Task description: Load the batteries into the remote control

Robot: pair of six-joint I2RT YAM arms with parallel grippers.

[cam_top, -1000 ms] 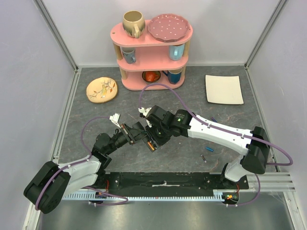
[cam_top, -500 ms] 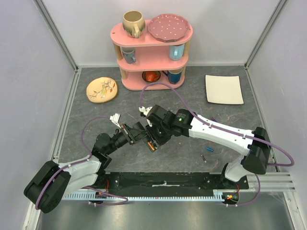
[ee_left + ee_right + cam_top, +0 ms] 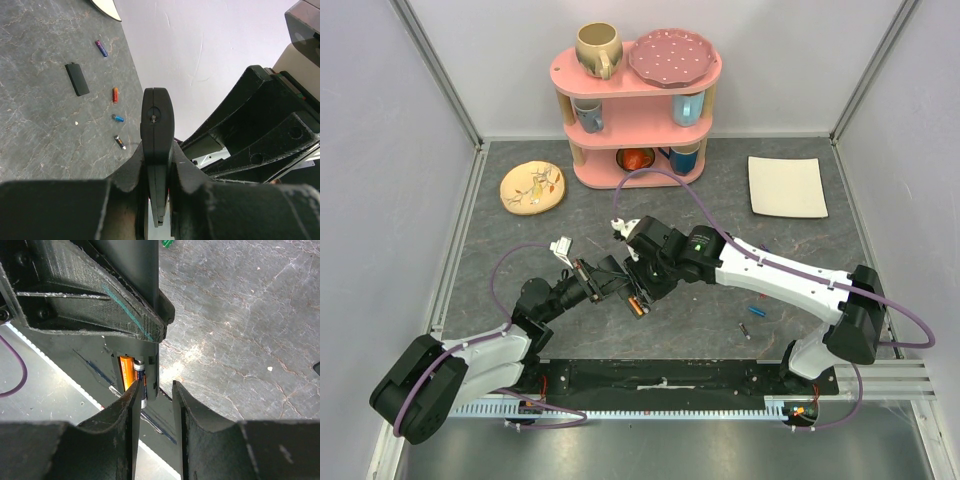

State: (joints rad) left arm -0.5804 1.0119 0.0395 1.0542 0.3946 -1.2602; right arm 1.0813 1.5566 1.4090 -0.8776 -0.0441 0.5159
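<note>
**Two Claws at the Remote Control: Slot and Battery Status**

1. Left claw (image 3: 157, 155): clenched on the remote control (image 3: 156, 120). The left wrist view shows the remote edge-on, a slim black bar pinched between both fingers, with its rounded end projecting past the fingertips.

2. Right claw (image 3: 154, 388): released. The fingers stand apart with a clear gap, and nothing is clamped between them. The fingertips sit directly at the open battery slot, and the left-hand fingertip in that view overlaps the lower end of the slot contents.

3. Slot contents: the right wrist view shows an orange battery (image 3: 125, 371) seated in the recess. A second battery (image 3: 140, 376) with a silver cap lies alongside it, touching it. Whether the second battery is fully seated cannot be told.

4. Remote location: the top view places it near the middle of the desk (image 3: 880, 240), between the two claws, with the slot face turned toward the right claw.

5. Loose items on the desk, per the left wrist view:
   - a blue-purple battery (image 3: 101, 48)
   - an orange-red battery (image 3: 115, 94)
   - a small blue battery (image 3: 118, 118)
   - a grey battery (image 3: 120, 142)
   - a flat black panel (image 3: 77, 79), lying apart from the batteries

6. Surroundings: a pink shelf (image 3: 640, 110) stands at the far edge. A patterned round plate (image 3: 532, 187) lies to its left and a white square plate (image 3: 786, 185) to its right.
</note>
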